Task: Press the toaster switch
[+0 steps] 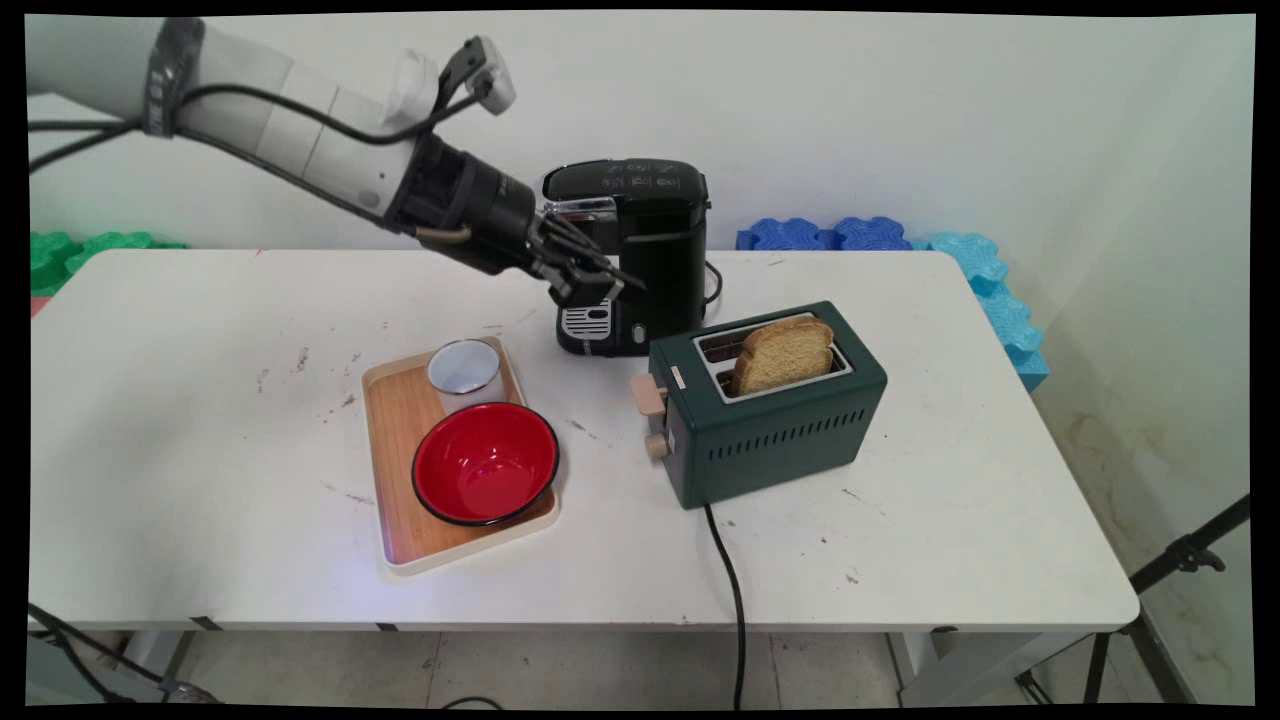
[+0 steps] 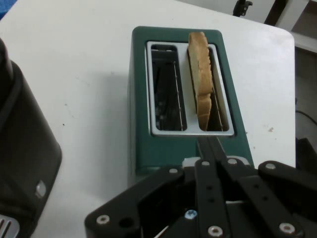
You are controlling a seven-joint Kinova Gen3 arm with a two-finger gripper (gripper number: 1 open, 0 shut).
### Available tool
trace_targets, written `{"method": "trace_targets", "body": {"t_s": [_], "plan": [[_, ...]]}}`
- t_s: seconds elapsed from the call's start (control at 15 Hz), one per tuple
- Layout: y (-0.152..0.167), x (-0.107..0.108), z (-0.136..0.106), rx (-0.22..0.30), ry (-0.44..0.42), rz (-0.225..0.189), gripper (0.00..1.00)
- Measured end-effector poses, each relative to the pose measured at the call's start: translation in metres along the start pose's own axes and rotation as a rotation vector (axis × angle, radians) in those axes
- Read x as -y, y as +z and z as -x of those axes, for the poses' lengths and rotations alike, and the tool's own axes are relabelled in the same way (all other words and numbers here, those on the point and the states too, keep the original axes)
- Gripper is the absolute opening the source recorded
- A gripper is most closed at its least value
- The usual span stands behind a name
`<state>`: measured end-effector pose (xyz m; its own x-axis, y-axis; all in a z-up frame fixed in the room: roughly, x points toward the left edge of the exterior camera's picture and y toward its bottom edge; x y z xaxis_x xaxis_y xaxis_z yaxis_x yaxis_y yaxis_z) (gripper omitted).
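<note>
Upper centre of the main view: end effector [image 1: 590,283] hangs in the air in front of the black coffee machine [image 1: 640,250], fingers drawn together to a narrow point with nothing between them; in the hand view the two fingers [image 2: 210,148] run side by side up from the bottom edge, touching or nearly so. Green toaster [image 1: 775,415] stands right of centre on the white desk [image 1: 200,400], near the coffee machine but apart from it, its lever and knob on the end facing the tray. One slice of toast [image 1: 785,352] stands upright in the slot nearer the camera, top well above the rim; the farther slot shows only its wire guides. Toaster cord [image 1: 730,590] runs over the desk's near edge. Wooden tray [image 1: 395,430] lies centre-left, holding a red bowl [image 1: 485,462] and, just behind it, a small white cup [image 1: 465,366]. Open desk surface on the far left and in the right foreground; toaster sits well clear of the right edge.
</note>
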<state>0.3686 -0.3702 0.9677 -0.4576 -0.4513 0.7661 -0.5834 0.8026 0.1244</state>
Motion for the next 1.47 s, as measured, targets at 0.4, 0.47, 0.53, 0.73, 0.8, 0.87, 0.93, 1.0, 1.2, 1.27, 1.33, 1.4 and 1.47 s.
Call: {"method": "trace_targets", "body": {"t_s": [0.4, 0.47, 0.53, 0.73, 0.8, 0.87, 0.93, 1.0, 1.2, 1.27, 1.33, 1.4, 1.47], "plan": [[0.015, 0.001, 0.025, -0.009, 0.002, 0.01, 0.0], [0.016, 0.001, 0.028, -0.008, 0.005, 0.01, 0.0], [0.018, 0.0, 0.031, -0.007, 0.007, 0.01, 0.0], [0.025, 0.0, 0.042, -0.001, 0.014, 0.011, 0.0], [0.027, 0.0, 0.045, 0.002, 0.018, 0.011, 0.0], [0.029, 0.0, 0.049, 0.007, 0.022, 0.011, 0.0], [0.031, 0.0, 0.052, 0.012, 0.025, 0.011, 0.0], [0.033, 0.0, 0.054, 0.015, 0.027, 0.011, 0.0], [0.039, -0.001, 0.06, 0.025, 0.032, 0.014, 0.0], [0.041, -0.002, 0.061, 0.027, 0.034, 0.015, 0.0], [0.044, -0.003, 0.062, 0.029, 0.037, 0.016, 0.0], [0.045, -0.003, 0.063, 0.03, 0.039, 0.017, 0.0], [0.048, -0.004, 0.064, 0.032, 0.044, 0.018, 0.0]]}}
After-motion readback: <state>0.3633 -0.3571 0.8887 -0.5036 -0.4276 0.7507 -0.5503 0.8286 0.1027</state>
